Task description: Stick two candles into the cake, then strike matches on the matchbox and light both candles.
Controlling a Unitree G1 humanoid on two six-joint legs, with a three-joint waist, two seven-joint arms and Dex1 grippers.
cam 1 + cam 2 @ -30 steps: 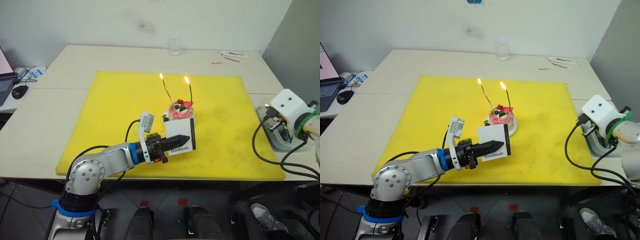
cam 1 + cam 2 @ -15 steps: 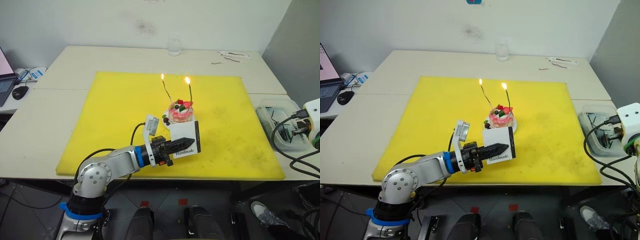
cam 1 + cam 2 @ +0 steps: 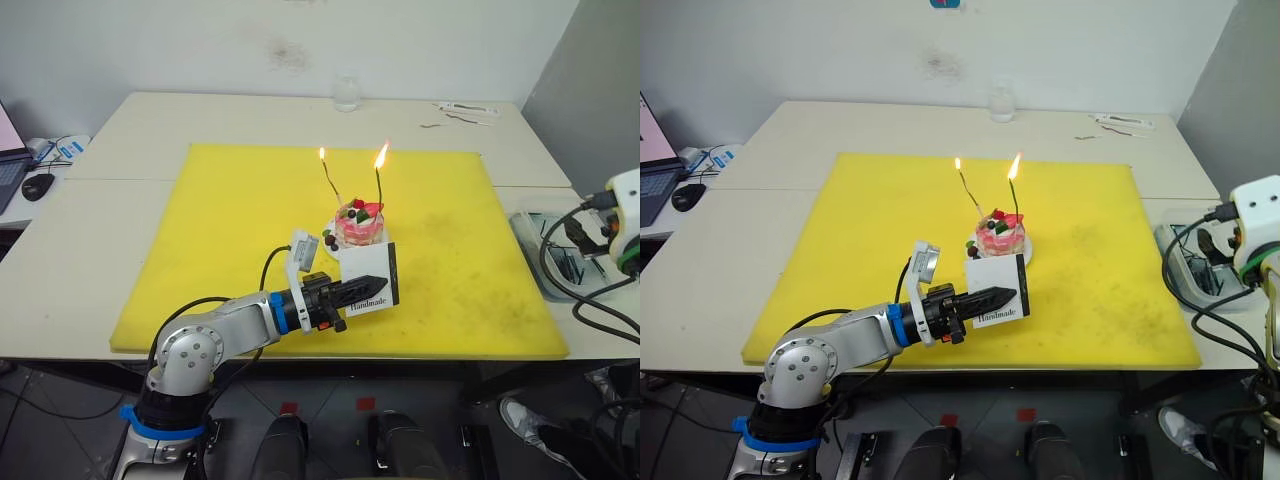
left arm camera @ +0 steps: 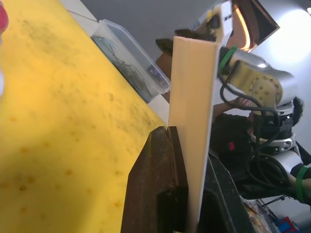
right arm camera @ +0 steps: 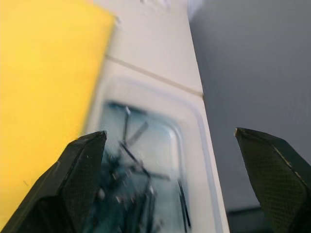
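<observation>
- The left hand (image 3: 362, 287) is gripping the matchbox (image 3: 368, 282) between its closed black fingers, holding it upright just in front of the cake (image 3: 359, 224), toward the near edge of the yellow mat (image 3: 240, 220).
- The cake is sitting on its small white plate near the middle of the mat, which is covering the centre of the worktop (image 3: 120, 130).
- Both candles (image 3: 332, 178) are standing in the cake, leaning slightly apart, and each is burning with a small flame at its tip.
- The right hand (image 5: 180, 179) is hovering with its fingers spread wide above a clear plastic tray (image 3: 1185, 270) at the right edge of the worktop, just beside the mat.
- Dark matches (image 5: 141, 167) are lying jumbled inside that tray.
- A clear glass (image 3: 346, 92) is standing at the far edge of the worktop.
</observation>
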